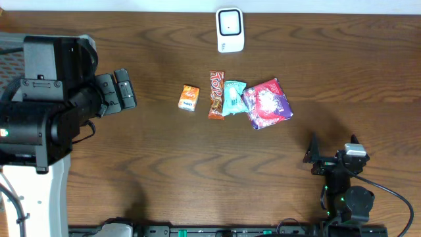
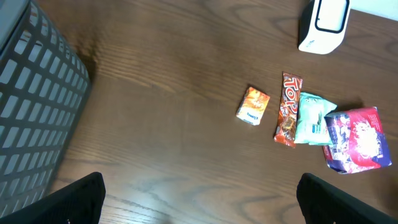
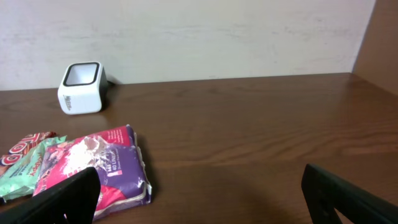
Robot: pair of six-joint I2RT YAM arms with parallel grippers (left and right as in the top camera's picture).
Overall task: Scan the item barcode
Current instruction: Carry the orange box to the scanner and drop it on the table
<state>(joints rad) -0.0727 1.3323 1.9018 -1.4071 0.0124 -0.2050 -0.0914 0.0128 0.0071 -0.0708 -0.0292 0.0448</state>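
The bar reading "TOP" lies on the surface between an orange packet and a green packet, long axis toward the white scanner — left hand and right hand both wide, empty.

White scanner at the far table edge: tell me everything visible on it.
The white barcode scanner is a small boxy unit with rounded corners, smooth plastic by the look. Its dark-rimmed rounded-square window faces upward, and a small grey marking below it is unreadable. It stands upright on the wooden table near the back wall. Only the table touches it. The Top bar and the other packets lie well apart from it.
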